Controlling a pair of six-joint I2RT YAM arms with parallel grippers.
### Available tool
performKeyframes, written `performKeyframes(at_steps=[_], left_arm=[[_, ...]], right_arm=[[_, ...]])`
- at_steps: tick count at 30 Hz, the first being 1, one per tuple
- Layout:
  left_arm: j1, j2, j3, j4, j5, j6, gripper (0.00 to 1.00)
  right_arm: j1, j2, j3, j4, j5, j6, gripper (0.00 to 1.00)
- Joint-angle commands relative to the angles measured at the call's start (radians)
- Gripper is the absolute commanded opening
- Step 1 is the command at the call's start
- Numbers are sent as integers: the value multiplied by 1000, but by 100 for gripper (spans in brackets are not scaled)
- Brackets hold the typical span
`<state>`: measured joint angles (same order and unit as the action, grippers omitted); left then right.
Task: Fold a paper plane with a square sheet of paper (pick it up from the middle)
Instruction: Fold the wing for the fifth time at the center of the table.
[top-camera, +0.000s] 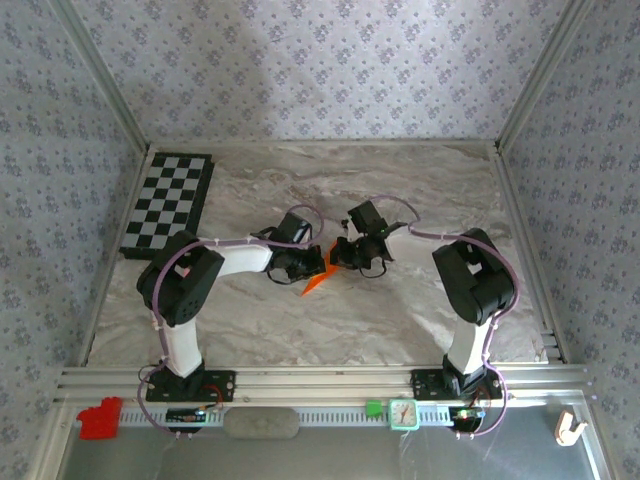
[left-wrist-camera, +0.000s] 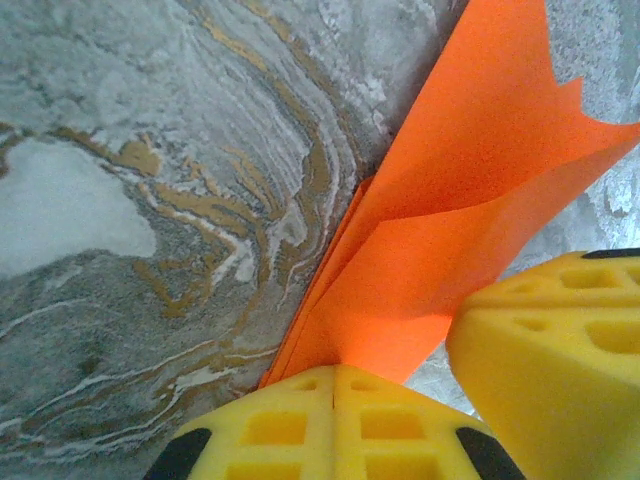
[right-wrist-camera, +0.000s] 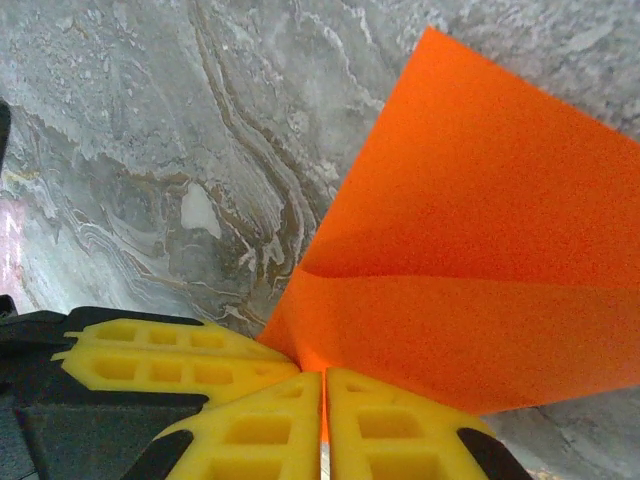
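"Two grippers on one sheet. Where was it, and how were they set?"

"The square sheet of paper sat near the middle of the worktop, partly folded, with one crease across it and a pointed corner aimed at about seven o'clock. The left gripper was pressed together on the paper's lower edge. The right gripper pinched the same sheet just beside it, from about two o'clock. Their yellow fingers looked nearly touching."

"So how should the fold have gone?"

"By my judgement, slowly and with both arms moving together. Thin paper held at two close points would tear or buckle if one arm led. The layers wanted their edges lined up before any pressing. Then the crease should have been laid flat on the worktop and run down its length, not squeezed in the air. One pinch needed to hold while the other let go to regrip."

"Any brand or writing?"

"None that could be read. The paper's faces were plain. The checkerboard at ten o'clock and the red block at seven showed no lettering."
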<state>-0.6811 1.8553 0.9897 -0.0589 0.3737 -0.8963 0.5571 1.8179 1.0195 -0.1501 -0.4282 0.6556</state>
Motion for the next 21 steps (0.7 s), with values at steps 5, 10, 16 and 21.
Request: performKeyframes(at_steps=[5, 10, 16, 21], left_arm=[[-5, 46, -12, -112, -52, -20, 0], [-2, 44, -31, -144, -53, -6, 0], [5, 47, -65, -153, -50, 2, 0], [5, 44, -46, -161, -41, 16, 0]], right_arm=[[-18, 72, 25, -49, -29, -75, 10], [-127, 117, 25, -46, -37, -134, 9], [-252, 122, 48, -16, -20, -121, 10], [-322, 124, 96, -21, -9, -98, 10]])
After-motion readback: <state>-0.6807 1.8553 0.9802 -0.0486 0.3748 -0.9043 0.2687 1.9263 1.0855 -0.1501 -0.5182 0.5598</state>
